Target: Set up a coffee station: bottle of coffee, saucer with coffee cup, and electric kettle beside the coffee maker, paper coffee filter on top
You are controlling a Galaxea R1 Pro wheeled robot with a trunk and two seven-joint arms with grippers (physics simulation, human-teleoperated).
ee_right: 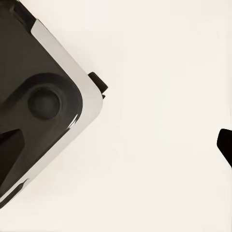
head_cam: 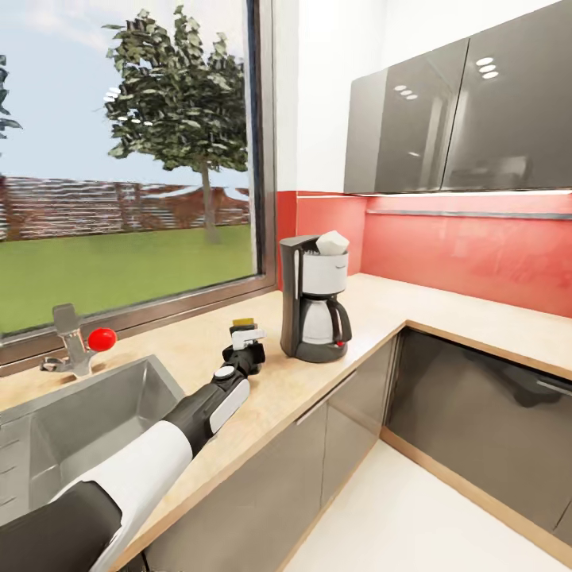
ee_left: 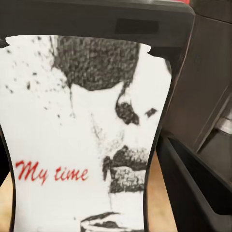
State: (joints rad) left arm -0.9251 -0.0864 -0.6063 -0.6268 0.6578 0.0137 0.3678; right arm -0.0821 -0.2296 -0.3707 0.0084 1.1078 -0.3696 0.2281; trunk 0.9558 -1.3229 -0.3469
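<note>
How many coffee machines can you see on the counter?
1. The coffee maker stands on the countertop near the corner, under the window's right edge, with the paper coffee filter on top. Nothing here could hide another.

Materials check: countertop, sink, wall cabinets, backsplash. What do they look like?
Countertop: light wood or wood-look laminate, matte, faint grain. Sink: brushed metal, likely stainless, dull grey sheen. Wall cabinets: high-gloss grey fronts mirroring ceiling lights; lacquer or glass, unclear. Backsplash: glossy red panel, seamless, softly reflective.
</note>
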